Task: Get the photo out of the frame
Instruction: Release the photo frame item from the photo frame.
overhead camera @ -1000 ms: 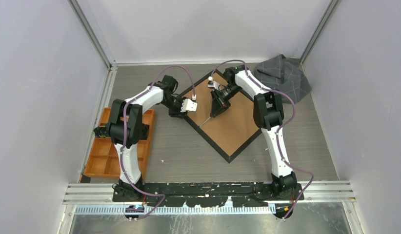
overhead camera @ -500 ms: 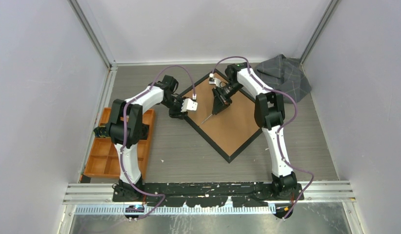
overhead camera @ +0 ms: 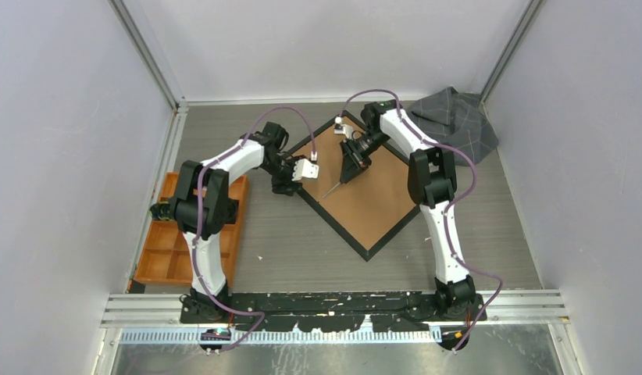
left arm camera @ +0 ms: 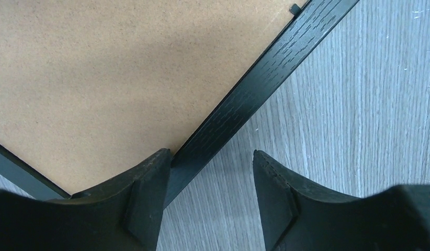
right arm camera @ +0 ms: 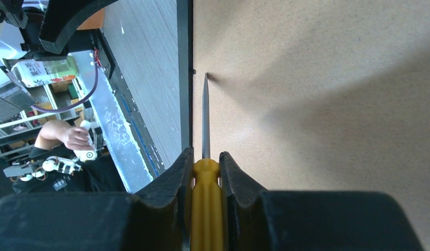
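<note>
- Two robot arms work over the frame [left arm camera: 255, 89], which lies face down and cornerwise on the grey table [overhead camera: 287, 234], its brown backing board [overhead camera: 372, 203] facing up.
- The photo is out of sight (presumably under that board), so its surface cannot be described.
- The left gripper [left arm camera: 210, 167] stands with jaws spread astride the black border at the frame's left edge. One finger is over the board and the other over bare table, gripping nothing.
- The right gripper [right arm camera: 206, 157] is pressed together on the yellow handle of a screwdriver [right arm camera: 205, 120]. The tip lies at or just above the board, beside a small black clip [right arm camera: 193, 71] on the border's inner edge.
- As a judgement on handling, the frame looks broad, stiff and fairly light, and its thin border offers only narrow purchase. Pinching across that border, where the left jaws are placed, seems the soundest way to steady it.
- The board looks rigid but thin, and it will likely lift only once its clips are turned. Prying at the edge near a clip looks like the way in.
- The print should be flimsy and easily creased or scratched. It would want a light pinch at a margin or corner, well away from the screwdriver's point.
</note>
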Robot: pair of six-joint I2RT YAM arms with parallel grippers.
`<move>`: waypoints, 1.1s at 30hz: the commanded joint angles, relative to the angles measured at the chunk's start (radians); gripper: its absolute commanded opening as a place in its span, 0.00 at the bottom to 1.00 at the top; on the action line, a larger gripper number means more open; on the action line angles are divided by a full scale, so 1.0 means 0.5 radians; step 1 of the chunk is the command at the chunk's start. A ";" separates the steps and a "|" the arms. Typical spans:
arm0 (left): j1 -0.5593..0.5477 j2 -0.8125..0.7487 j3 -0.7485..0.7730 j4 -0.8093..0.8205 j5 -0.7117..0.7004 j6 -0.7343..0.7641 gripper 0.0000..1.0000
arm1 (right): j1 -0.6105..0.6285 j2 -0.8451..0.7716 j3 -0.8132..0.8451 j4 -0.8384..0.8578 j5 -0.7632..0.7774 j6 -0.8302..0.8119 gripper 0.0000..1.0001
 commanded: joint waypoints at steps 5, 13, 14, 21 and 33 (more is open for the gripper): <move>-0.105 0.024 -0.104 -0.079 -0.001 -0.114 0.61 | 0.038 -0.003 0.064 -0.175 -0.112 -0.189 0.01; -0.107 0.051 -0.101 -0.074 -0.013 -0.116 0.60 | 0.036 0.016 0.030 -0.147 -0.122 -0.158 0.01; -0.107 0.049 -0.100 -0.075 -0.013 -0.113 0.60 | 0.037 0.021 0.028 -0.129 -0.121 -0.142 0.01; -0.110 0.026 -0.109 -0.095 -0.001 -0.109 0.60 | 0.035 -0.005 -0.011 0.088 -0.058 0.008 0.01; -0.110 0.019 -0.111 -0.097 -0.020 -0.112 0.60 | 0.032 0.044 0.014 -0.103 -0.035 -0.145 0.01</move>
